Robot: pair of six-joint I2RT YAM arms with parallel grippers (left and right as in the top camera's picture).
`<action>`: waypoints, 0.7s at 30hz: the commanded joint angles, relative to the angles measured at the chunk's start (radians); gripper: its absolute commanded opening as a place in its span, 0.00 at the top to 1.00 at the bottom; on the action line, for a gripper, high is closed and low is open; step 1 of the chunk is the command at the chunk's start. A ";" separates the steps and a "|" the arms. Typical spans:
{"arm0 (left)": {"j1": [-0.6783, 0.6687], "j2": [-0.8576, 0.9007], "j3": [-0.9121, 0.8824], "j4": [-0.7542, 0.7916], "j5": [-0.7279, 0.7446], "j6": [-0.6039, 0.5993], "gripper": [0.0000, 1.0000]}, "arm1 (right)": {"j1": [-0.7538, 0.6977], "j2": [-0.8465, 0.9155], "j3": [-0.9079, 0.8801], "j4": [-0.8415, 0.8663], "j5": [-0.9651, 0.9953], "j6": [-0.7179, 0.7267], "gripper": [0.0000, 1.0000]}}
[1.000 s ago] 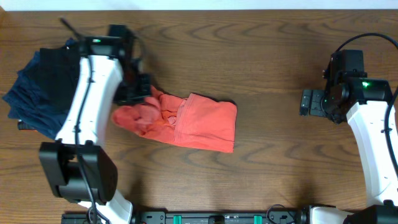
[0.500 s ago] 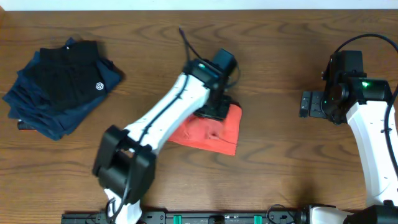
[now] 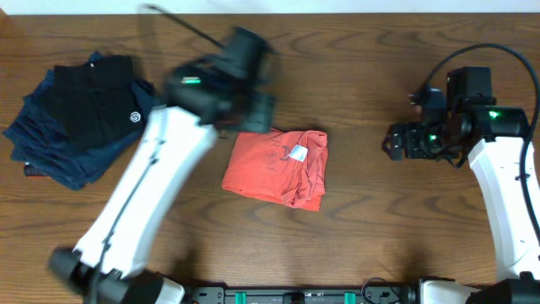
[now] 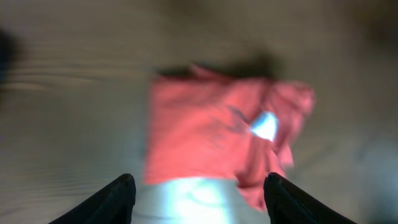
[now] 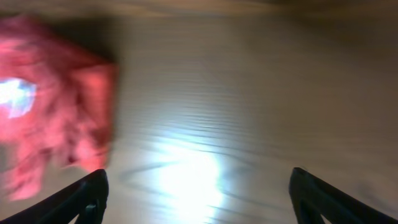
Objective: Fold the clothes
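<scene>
Brown wooden surface [image 3: 380,245] carries a folded navy-and-black garment stack [image 3: 76,118] at far left, well apart from the folded red-orange cotton T-shirt [image 3: 266,165] at centre. Wrist views alone show left fingers [image 4: 118,199] and right fingers [image 5: 87,196] spread wide, empty; bare wood borders the shirt's right edge. Small white neck tag [image 3: 297,153] faces up.

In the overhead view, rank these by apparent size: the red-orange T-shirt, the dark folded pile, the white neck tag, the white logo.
1. dark folded pile
2. red-orange T-shirt
3. white neck tag
4. white logo
</scene>
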 commanded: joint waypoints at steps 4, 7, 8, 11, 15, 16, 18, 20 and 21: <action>0.182 0.034 -0.032 0.007 0.026 0.003 0.32 | 0.163 0.018 -0.014 0.074 -0.431 -0.138 0.28; 0.217 0.081 -0.078 0.032 0.039 0.003 0.32 | 0.266 0.047 -0.021 0.123 -0.487 -0.134 0.30; 0.220 0.101 -0.092 0.039 0.039 0.003 0.32 | 0.299 0.060 -0.022 0.137 -0.507 -0.133 0.29; 0.219 0.171 -0.126 0.061 0.064 0.008 0.31 | 0.394 0.119 -0.022 0.192 -0.537 -0.103 0.28; 0.217 0.277 -0.148 0.086 0.152 0.018 0.29 | 0.478 0.217 -0.022 0.247 -0.533 -0.068 0.28; 0.217 0.304 -0.148 0.087 0.164 0.018 0.30 | 0.490 0.245 -0.022 0.255 -0.533 -0.062 0.28; 0.217 0.357 -0.149 0.086 0.179 0.018 0.30 | 0.507 0.303 -0.022 0.259 -0.528 -0.062 0.28; 0.216 0.406 -0.150 0.080 0.194 0.018 0.29 | 0.513 0.367 -0.022 0.251 -0.488 -0.057 0.30; 0.215 0.426 -0.150 0.078 0.196 0.019 0.29 | 0.513 0.391 -0.022 0.243 -0.455 -0.048 0.30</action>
